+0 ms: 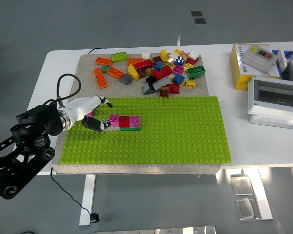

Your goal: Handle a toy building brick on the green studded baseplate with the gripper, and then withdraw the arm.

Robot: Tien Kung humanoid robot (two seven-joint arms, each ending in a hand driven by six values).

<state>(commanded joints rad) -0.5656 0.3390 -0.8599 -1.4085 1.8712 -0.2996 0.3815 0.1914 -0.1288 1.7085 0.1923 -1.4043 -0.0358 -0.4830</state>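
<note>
The left hand (96, 116) reaches in over the left end of the green baseplate (185, 131). Its fingers (98, 125) are loosely spread and hold nothing. Just right of the fingertips, a short row of pink and red bricks (124, 121) sits pressed onto the baseplate. Beyond the fingers, further up the table, lies a heap of loose bricks (158, 68). Boxes (259, 63) stand far right.
</note>
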